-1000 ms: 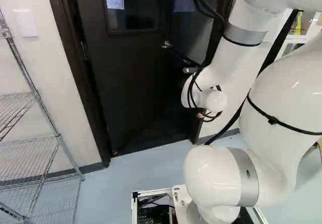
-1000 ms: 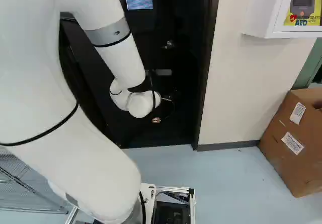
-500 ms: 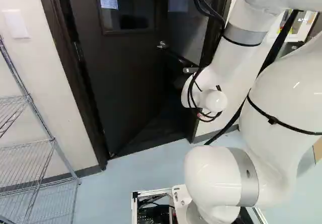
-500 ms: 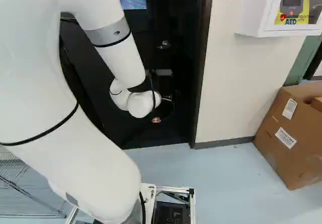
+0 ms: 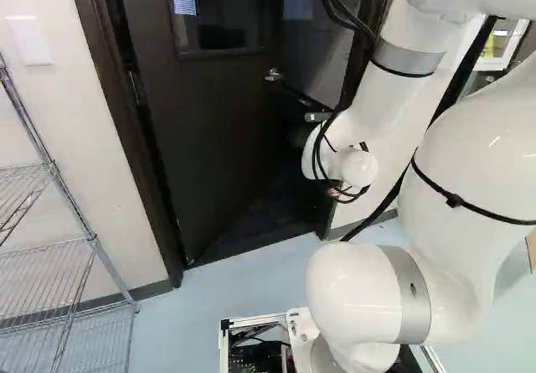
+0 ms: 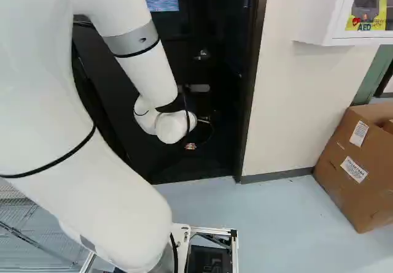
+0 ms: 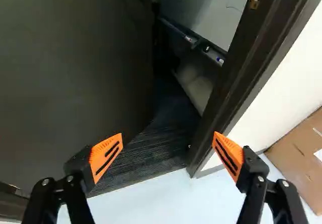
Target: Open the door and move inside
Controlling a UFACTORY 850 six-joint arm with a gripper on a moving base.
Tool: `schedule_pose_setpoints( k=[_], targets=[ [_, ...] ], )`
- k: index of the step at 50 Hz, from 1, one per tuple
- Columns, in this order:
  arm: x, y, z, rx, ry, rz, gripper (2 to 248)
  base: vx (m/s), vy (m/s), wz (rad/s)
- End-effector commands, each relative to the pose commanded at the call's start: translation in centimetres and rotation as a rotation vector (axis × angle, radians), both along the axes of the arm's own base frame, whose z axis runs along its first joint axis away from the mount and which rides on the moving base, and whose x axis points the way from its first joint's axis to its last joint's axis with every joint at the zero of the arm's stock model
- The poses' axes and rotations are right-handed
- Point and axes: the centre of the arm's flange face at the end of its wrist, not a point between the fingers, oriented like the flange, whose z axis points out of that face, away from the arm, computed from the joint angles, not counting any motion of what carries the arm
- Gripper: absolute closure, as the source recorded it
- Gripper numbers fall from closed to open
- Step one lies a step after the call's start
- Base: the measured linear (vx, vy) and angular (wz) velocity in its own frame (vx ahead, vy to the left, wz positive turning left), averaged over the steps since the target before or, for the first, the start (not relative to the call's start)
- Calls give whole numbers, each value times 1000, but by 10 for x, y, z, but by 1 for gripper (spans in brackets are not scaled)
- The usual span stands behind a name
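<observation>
The hand [image 7: 167,135] is spread, with nothing gripped; the door [image 5: 209,130] is seen ajar ahead, angled inward from its frame [image 7: 241,68]. A stiff, fairly heavy panel is judged, best pushed flat near the handle [image 5: 274,75] side, where less force should be needed.

Holds the black two-fingered gripper [image 6: 191,146] open, with ridged orange pads [image 7: 97,156] well apart, slanting toward each other at the tips. Bends the smooth, white, jointed arm [image 5: 477,147] above and behind the jaws, down to a rounded white wrist [image 6: 175,127] just behind them.
</observation>
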Motion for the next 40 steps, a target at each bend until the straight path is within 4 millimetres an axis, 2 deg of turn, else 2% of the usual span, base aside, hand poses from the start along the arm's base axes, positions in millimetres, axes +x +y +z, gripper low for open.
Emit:
schedule_pose_setpoints(
  k=[23,40],
  targets=[
    [0,0,0,0,0,0,3,79,92,-15],
    [0,0,0,0,0,0,3,112,62,-11]
  ],
)
